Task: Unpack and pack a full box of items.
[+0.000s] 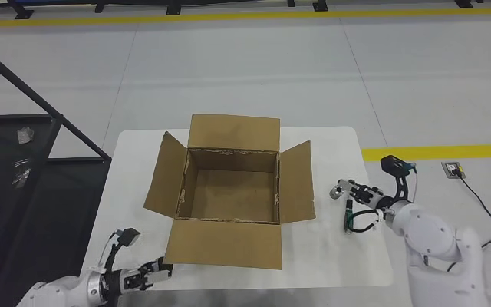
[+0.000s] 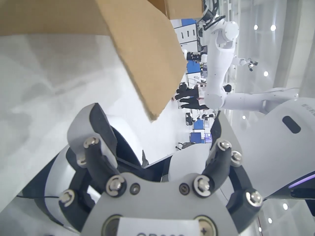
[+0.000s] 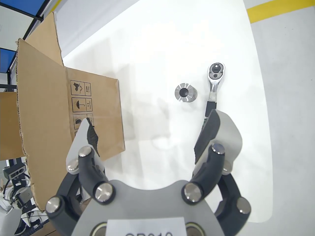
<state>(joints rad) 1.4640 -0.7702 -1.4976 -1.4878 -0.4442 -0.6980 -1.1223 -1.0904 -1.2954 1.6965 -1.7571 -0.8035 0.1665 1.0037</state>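
Open cardboard box [image 1: 225, 244] is sitting mid-table [image 1: 330, 146], all four flaps splaying outward. Right gripper [image 3: 150, 119] is hovering near the table's right edge, jaws spread wide and holding nothing. One finger is overlapping the handle of a ratchet wrench [image 3: 216, 71] lying flat there, with a silver socket [image 3: 186, 93] just beside it. Left gripper [image 2: 157, 114] is hanging at the front-left corner, close to the box's front flap, jaws wide too.
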